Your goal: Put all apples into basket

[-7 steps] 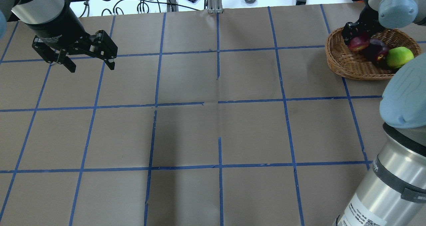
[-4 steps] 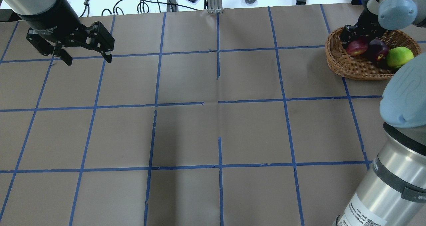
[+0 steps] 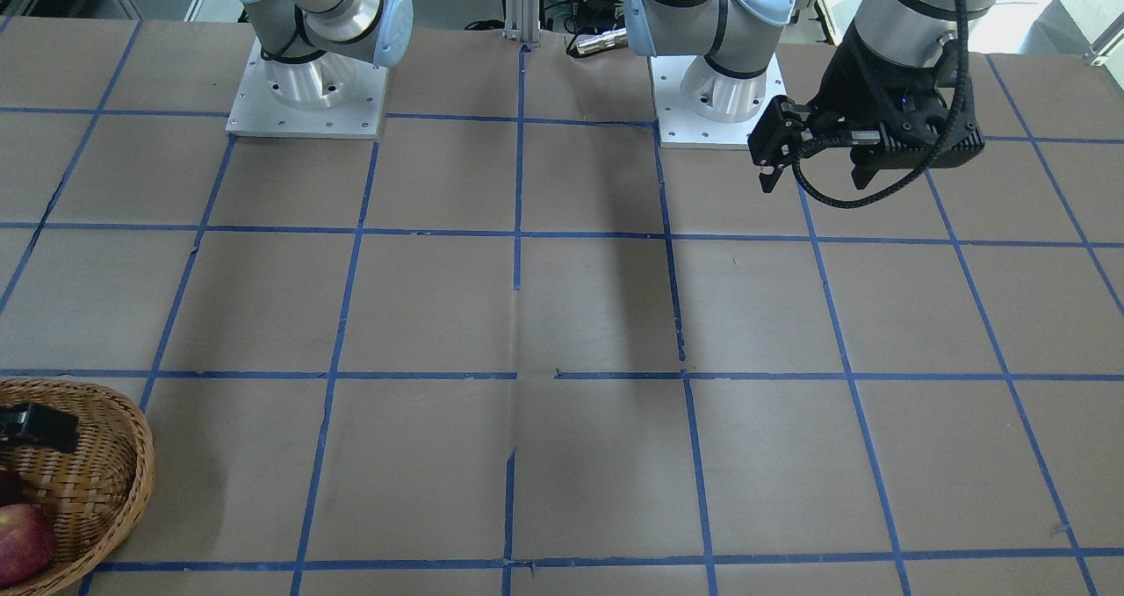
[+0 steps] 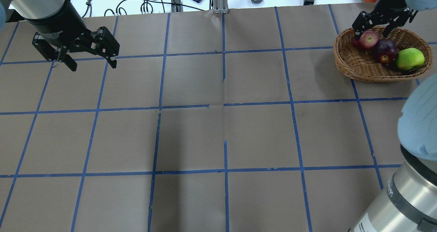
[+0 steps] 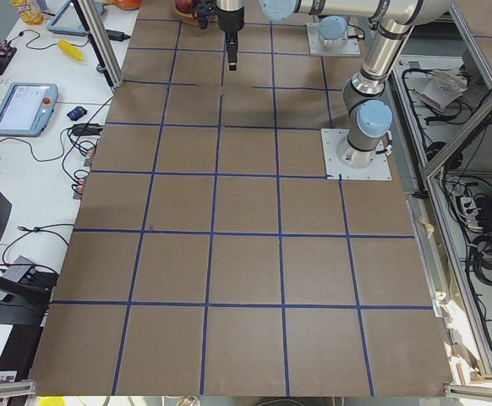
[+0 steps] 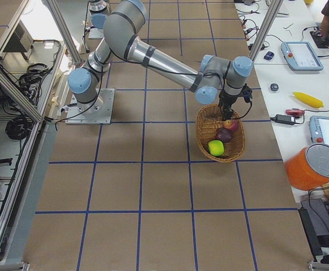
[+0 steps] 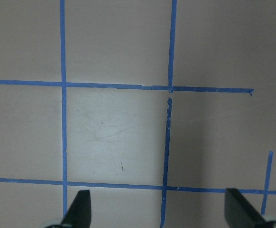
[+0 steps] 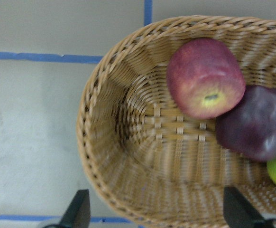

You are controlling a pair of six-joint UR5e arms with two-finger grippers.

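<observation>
The right pincer [image 4: 372,33] has come up off the red apple [image 4: 369,39]. A second ago it sat low in the basket [image 4: 344,66], closed around that apple. Now it hangs released above it, jaws spread and nothing between them. The left pincer [image 4: 93,65] has shifted only a little. It is also spread wide and empty over bare table [image 4: 259,133], well apart from the basket.

By my reading the task is as good as done. All three apples lie inside the basket, and no view shows an apple out on the table. What is left seems to be only drawing the right arm clear.

The basket holds the three apples in a row along one side, and its other half is bare wicker.
- The red apple sits just under the right pincer, a little off its centre line and near the rim, with its yellowish end turned up toward the wrist camera.
- The dark apple [image 4: 385,50] lies beside the red apple on the side away from the pincer, touching it.
- The green apple [image 4: 409,58] is farthest from the pincer, just beyond the dark apple and close against it.

None of them rests on the rim.
</observation>
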